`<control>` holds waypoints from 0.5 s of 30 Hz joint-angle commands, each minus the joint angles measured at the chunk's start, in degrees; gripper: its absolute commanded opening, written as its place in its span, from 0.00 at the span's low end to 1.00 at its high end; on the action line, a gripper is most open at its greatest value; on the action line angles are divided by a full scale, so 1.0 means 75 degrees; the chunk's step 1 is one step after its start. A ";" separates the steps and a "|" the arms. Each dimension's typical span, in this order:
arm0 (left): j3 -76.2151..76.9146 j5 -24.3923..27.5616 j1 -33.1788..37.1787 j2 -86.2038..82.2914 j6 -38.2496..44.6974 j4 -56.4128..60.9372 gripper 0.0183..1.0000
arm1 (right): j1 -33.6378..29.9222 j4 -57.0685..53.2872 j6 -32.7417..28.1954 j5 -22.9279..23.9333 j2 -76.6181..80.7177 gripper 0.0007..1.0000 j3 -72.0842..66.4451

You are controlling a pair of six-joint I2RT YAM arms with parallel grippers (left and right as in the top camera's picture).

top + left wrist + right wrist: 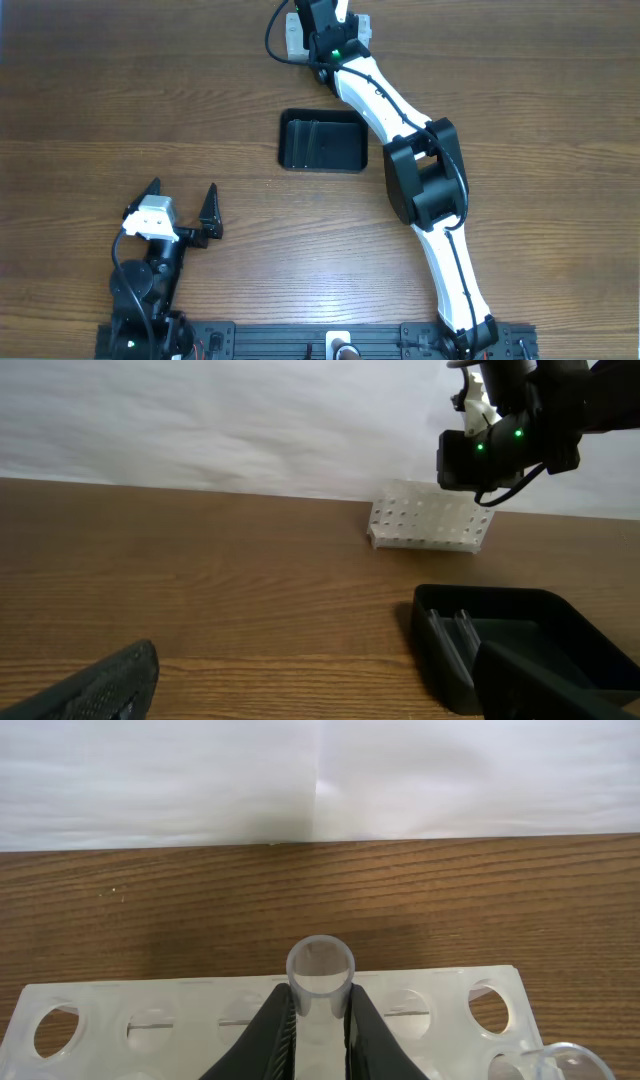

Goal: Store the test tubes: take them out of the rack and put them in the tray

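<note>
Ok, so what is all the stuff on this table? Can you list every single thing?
held test tube: one, clear, upright between the right gripper's fingers at the rack.
other test tube: one, clear, just its rim showing at the rack's end.
rack: one, white with round holes, at the table's far edge.
tray: one, black, in the middle of the table; whether anything lies inside is hard to tell.
table: one, brown wood.
backdrop: one, white, behind the table.
left gripper: one, black, open, holding nothing, low at the near left.
right gripper: one, black, shut on the held test tube.
</note>
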 commanded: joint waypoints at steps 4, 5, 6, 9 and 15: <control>-0.0035 0.0099 0.0047 -0.0061 0.0085 -0.0026 1.00 | 0.0017 -0.0187 -0.0291 0.0286 -0.1116 0.11 0.0216; -0.0035 0.0099 0.0047 -0.0061 0.0085 -0.0026 1.00 | 0.0032 -0.0213 -0.0335 0.0326 -0.1285 0.11 0.0216; -0.0035 0.0099 0.0047 -0.0061 0.0085 -0.0026 1.00 | 0.0050 -0.0242 -0.0382 0.0370 -0.1472 0.12 0.0216; -0.0035 0.0099 0.0047 -0.0061 0.0085 -0.0026 1.00 | 0.0087 -0.0364 -0.0455 0.0472 -0.2090 0.12 0.0216; -0.0035 0.0099 0.0047 -0.0061 0.0085 -0.0026 1.00 | 0.0210 -0.1221 -0.0181 0.0443 -0.3276 0.11 0.0216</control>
